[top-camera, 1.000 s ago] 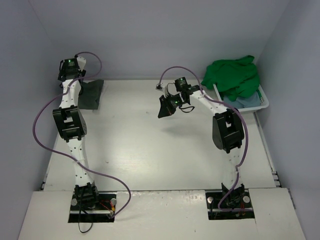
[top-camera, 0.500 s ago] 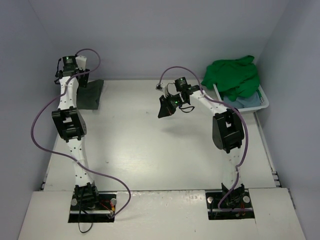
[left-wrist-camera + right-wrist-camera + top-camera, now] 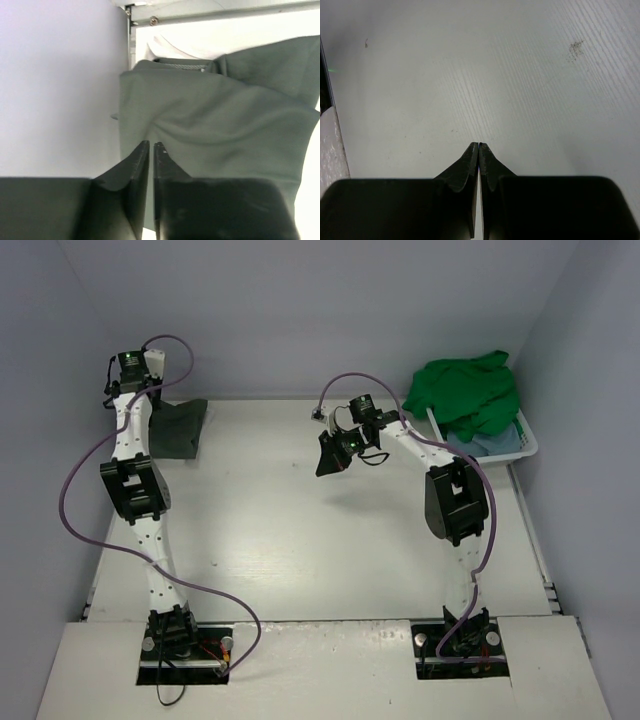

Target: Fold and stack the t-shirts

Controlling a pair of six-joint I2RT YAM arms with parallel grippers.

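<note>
Right tool (image 3: 478, 146) hung mid-frame over bare counter (image 3: 300, 540), tips pressed together, holding nothing. Further up, at upper left of the top view, my left tool (image 3: 151, 145) sat above the dark grey shirt (image 3: 178, 428), tips narrowed to a thin slit w/ no cloth visible in it. That shirt lay folded at the counter's far-left edge, white cloth (image 3: 172, 47) peeking from under it, prob. a white shirt, so stack begun. Upper right: green shirt (image 3: 465, 390) heaped over a light blue one (image 3: 490, 445) in the white basket (image 3: 530, 445). My read: grey one placed. Next, right arm goes for the green, opening wide first and lifting it clear of the rim. Counter pale, grained, a few specks. Plain lilac-grey walls on three sides.
</note>
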